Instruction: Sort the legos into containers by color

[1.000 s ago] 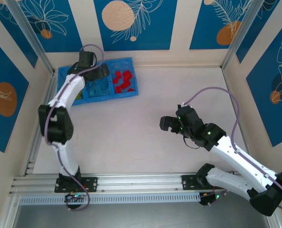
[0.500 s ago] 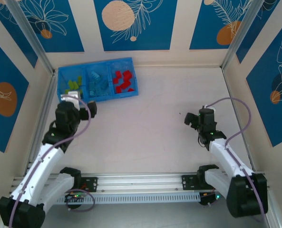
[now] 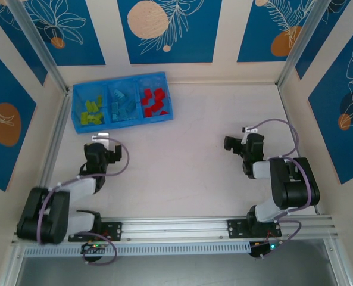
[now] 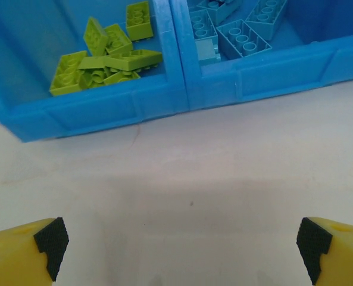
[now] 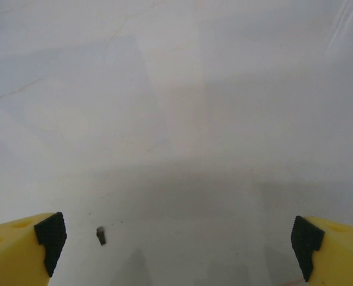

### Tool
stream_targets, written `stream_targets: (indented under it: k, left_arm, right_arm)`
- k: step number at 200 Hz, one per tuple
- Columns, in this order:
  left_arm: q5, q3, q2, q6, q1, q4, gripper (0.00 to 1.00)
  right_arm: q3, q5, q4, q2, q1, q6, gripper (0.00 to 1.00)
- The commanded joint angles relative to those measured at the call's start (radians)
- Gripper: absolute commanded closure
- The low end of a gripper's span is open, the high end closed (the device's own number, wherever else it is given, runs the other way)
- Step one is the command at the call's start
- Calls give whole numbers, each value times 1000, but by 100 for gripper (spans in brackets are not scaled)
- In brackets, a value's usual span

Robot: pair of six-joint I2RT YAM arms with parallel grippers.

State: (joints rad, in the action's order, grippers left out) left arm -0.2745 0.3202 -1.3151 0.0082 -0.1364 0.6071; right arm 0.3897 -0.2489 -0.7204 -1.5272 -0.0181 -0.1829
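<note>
From above, the blue tray (image 3: 121,122) sat at the far left of the table (image 3: 182,173). The lime green legos (image 3: 91,109) lay in its left compartment, the light blue legos (image 3: 121,103) in the middle one and the red legos (image 3: 154,101) in the right one. The left gripper (image 3: 112,155) sat low on the near side of the tray, apart from it. The right gripper (image 3: 231,143) was well away on the right side of the table.

At the left wrist, the black finger pads (image 4: 51,239) stood wide apart at the frame's lower corners, holding nothing and touching nothing. Bare table lay between them, and the tray's near wall was ahead with green and blue bricks behind it.

At the right wrist, the pads (image 5: 50,235) were spread just as wide and were empty. They stood over bare table, with a small dark speck (image 5: 101,235) near the left one.
</note>
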Motion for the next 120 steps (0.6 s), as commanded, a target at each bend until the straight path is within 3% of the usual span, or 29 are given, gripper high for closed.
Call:
stream_targets:
  k: [1,6,16,120]
  left_arm:
    - [76,43,-216,4,46,312,0]
    - [77,39,-264,17,48,391,0]
    - [111,69,-197,-3,58,207,0]
    - [127,68,-217,7,61,246,0]
  right_arm:
    - [3,-36,-124,8,-17,42,1]
    - [-6,-34,-158,1,-16,47,1]
    - [0,-38,-134,4,-19,47,1]
    - [-3,-31,-143,4,-17,48,1]
